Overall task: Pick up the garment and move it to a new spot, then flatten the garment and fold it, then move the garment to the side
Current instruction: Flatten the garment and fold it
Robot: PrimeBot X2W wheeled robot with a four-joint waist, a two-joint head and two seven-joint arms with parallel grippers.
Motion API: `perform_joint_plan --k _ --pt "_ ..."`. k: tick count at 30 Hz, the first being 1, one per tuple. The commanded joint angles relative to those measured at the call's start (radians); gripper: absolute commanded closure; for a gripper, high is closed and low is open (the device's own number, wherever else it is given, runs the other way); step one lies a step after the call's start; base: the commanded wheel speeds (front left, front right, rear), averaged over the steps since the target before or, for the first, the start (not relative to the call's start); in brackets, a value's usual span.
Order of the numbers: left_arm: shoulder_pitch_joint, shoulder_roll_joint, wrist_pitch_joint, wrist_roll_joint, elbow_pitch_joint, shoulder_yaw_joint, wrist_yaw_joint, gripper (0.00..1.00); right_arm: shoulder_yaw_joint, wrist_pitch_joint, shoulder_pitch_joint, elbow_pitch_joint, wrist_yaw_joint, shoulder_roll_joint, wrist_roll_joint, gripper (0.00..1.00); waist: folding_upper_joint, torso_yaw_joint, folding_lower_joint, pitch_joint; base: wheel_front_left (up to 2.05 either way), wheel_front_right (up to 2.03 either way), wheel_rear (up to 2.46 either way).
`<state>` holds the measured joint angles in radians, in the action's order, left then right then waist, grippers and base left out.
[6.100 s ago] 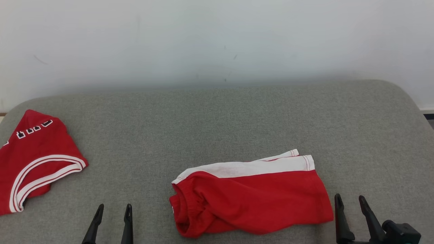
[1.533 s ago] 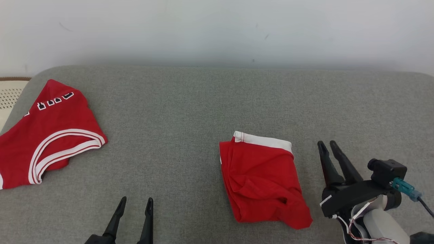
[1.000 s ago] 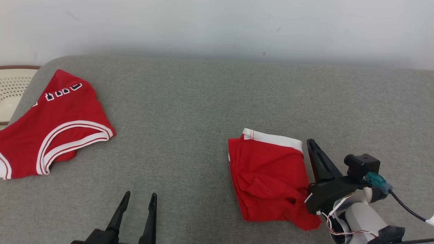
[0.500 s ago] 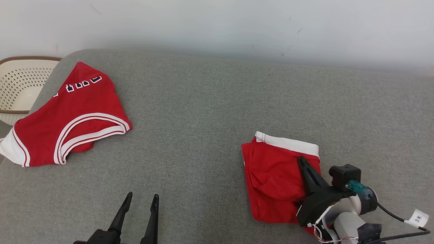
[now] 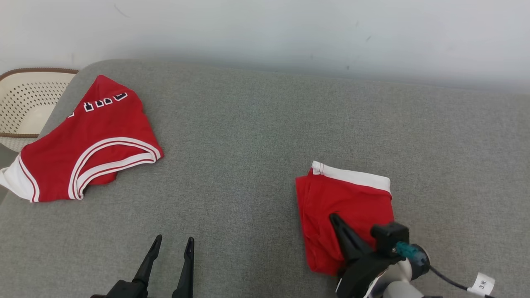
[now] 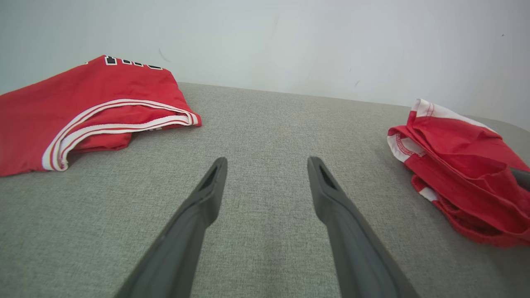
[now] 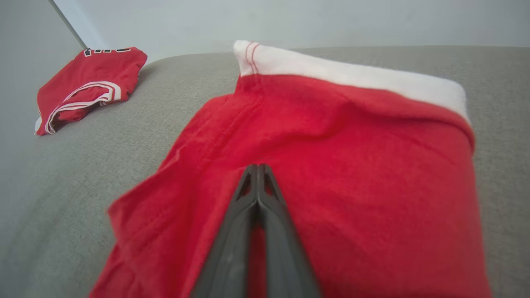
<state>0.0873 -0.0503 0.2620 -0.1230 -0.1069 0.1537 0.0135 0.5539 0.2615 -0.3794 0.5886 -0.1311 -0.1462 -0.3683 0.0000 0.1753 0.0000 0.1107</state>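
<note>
Right claw (image 5: 333, 217), its two fingers pressed together into one dark wedge, lies over the near half of the folded red garment (image 5: 350, 198). Whether the tip touches the cloth or catches any of it, I cannot tell.

Head view: the garment sits on the grey cushion (image 5: 248, 136) to my right, with its white band along the far edge. It is well apart from a red jersey (image 5: 83, 145) at the far left. A pale perforated basket (image 5: 22, 97) stands beyond the cushion's left corner. My left claw (image 5: 174, 240), fingers spread and holding nothing, hangs over bare cushion near me.

Right wrist view: this adds what the head view cannot give. The closed tip points straight up the middle of the red cloth toward the white band, and a long crease runs up the cloth to the left of the fingers.

Left wrist view: this gives the garment from its side, at the right of the view. Stacked layers and a white-stitched hem show there.
</note>
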Motion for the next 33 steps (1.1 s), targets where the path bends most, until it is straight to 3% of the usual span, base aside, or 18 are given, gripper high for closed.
perform_joint_plan --k 1,9,16,21,27,28,30,31,32,33 --pt "0.002 -0.001 0.005 -0.004 -0.001 0.001 0.003 0.0 0.021 0.004 0.022 -0.012 0.001 0.002 -0.012 1.0 0.0 0.001 0.0 0.0 0.0 0.0 0.0" --pt "-0.001 -0.001 0.005 -0.007 0.003 -0.003 0.005 0.0 0.143 0.004 0.077 -0.138 0.001 -0.02 -0.076 1.0 0.0 0.002 0.0 0.003 0.0 0.0 0.0" --pt "-0.007 -0.001 0.005 -0.011 0.003 -0.003 0.01 0.0 0.222 0.005 0.087 -0.139 0.001 -0.031 -0.122 1.0 0.0 -0.007 0.0 0.0 0.0 0.0 0.0" --pt "-0.012 -0.001 0.005 -0.014 0.006 -0.003 0.013 0.0 0.199 0.004 0.075 -0.175 0.001 -0.041 -0.136 1.0 0.0 -0.018 0.0 -0.004 0.0 0.0 0.0" --pt "-0.016 -0.001 0.005 -0.016 0.012 -0.005 0.016 0.0 0.099 0.004 0.084 -0.277 0.001 -0.05 -0.116 1.0 0.0 -0.032 0.0 -0.006 0.0 0.0 0.0" --pt "-0.017 0.0 0.005 -0.016 0.013 -0.006 0.018 0.0 0.081 0.004 0.088 -0.294 0.001 -0.051 -0.111 0.93 0.0 -0.035 0.0 -0.007 0.0 0.0 0.0" --pt "-0.019 -0.001 0.005 -0.016 0.015 -0.006 0.02 0.0 0.045 0.004 0.099 -0.319 0.001 -0.055 -0.098 0.48 0.0 -0.039 0.0 -0.009 0.0 0.0 0.0" --pt "-0.021 -0.001 0.005 -0.016 0.016 -0.006 0.02 0.0 0.025 0.004 0.104 -0.33 0.001 -0.057 -0.092 0.06 0.0 -0.041 0.0 -0.01 0.0 0.0 0.0" --pt "-0.022 -0.001 0.005 -0.016 0.018 -0.006 0.021 0.0 0.005 0.004 0.109 -0.336 0.001 -0.06 -0.084 0.0 0.0 -0.043 0.0 -0.011 0.0 0.0 0.0" --pt "-0.023 -0.001 0.005 -0.015 0.019 -0.007 0.021 0.0 -0.013 0.005 0.11 -0.345 0.001 -0.063 -0.077 0.0 0.0 -0.045 0.0 -0.011 0.0 0.0 0.0"
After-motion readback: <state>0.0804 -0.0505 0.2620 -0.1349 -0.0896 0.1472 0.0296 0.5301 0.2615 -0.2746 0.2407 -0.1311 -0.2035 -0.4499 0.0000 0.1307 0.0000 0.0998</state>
